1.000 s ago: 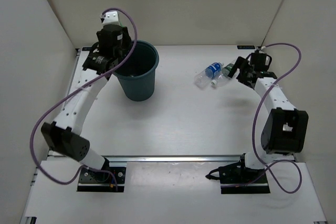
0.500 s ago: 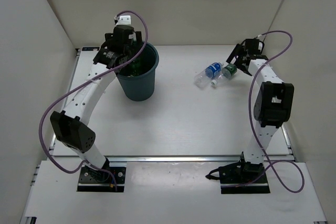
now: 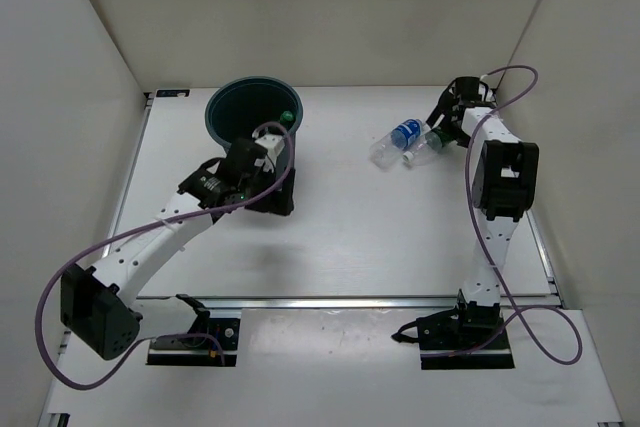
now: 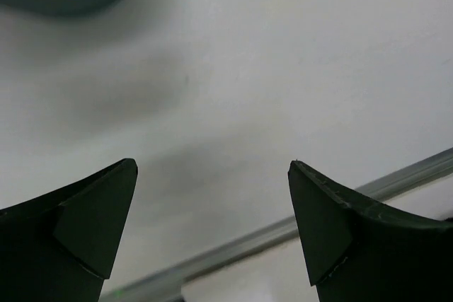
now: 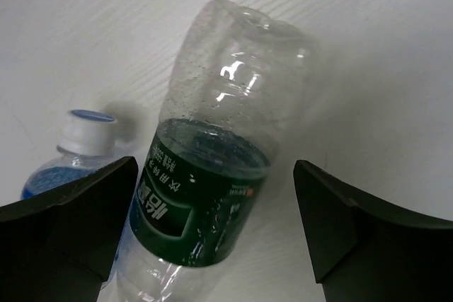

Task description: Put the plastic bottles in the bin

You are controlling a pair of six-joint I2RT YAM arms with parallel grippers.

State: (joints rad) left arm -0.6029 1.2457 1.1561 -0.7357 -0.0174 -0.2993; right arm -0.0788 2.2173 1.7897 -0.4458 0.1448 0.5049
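Hovering with its two dark fingers spread wide, the right gripper (image 5: 216,163) straddles the clear plastic bottle with the dark green label (image 5: 212,175), which lies on its side on the white table (image 3: 350,237). The fingers stand apart from the bottle on either side, so nothing is grasped. Just beside it, toward 9 o'clock in the right wrist view, lies the clear plastic bottle with the blue label (image 5: 86,136), its white cap pointing toward 12 o'clock. From the top camera both bottles sit close together at about 1 o'clock on the table, with the blue-labelled one on the 9 o'clock side of the green-labelled one. The dark teal round plastic bin (image 3: 222,107) is at about 11 o'clock on the table, its mouth turned toward the camera. A small green shape that looks like the green plastic bottle (image 3: 286,117) shows inside against the wall at 3 o'clock of the opening. The left gripper (image 4: 212,165) is released and empty, its fingers parted over bare table, with the bin's dark side at 11 o'clock in the left wrist view.
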